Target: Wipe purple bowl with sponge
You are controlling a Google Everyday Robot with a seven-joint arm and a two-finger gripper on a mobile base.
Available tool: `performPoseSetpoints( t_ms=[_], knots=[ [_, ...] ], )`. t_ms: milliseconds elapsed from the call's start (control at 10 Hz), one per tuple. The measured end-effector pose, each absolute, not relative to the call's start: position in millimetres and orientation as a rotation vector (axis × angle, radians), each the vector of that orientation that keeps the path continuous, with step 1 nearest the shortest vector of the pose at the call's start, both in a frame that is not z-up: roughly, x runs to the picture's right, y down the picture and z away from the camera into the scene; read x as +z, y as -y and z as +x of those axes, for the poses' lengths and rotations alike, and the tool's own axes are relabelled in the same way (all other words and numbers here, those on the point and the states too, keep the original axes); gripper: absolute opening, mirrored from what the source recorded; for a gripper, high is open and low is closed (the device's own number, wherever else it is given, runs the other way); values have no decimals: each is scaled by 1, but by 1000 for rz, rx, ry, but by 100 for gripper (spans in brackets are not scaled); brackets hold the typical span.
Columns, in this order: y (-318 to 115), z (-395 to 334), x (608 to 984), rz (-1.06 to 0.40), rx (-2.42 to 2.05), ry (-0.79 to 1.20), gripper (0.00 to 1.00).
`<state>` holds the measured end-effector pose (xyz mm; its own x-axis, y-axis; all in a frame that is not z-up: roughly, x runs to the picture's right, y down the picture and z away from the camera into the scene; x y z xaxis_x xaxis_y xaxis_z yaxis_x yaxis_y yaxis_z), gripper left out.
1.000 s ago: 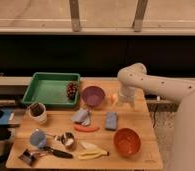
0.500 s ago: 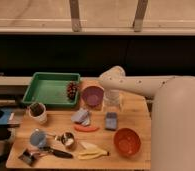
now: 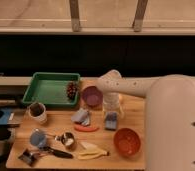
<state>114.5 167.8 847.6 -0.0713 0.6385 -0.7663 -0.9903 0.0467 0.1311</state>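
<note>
Locate the round purple bowl (image 3: 92,96), standing upright. The light-blue sponge (image 3: 111,120) lies flat near it, beneath the gripper (image 3: 113,106).

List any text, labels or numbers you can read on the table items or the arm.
None readable: no writing shows on the green tray, purple bowl, sponge, orange bowl or white arm.
The claw, open just above the sponge beside the purple bowl, carries no visible marking.

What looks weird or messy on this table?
Nothing looks spilled. Oddest is what looks like a pinecone at the right edge of the green tray. The gripper hangs above the sponge, beside the purple bowl.
</note>
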Motion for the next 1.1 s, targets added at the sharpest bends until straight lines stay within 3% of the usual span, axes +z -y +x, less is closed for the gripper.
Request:
performPoseSetpoints(
  t_ms=[300,1000,1100],
  knots=[
    [-186,127,861,-600,1487,-857,67],
    [-187,128,858,-596,1486,-851,2],
    [-187,129,858,-595,1485,-851,0]
  ],
)
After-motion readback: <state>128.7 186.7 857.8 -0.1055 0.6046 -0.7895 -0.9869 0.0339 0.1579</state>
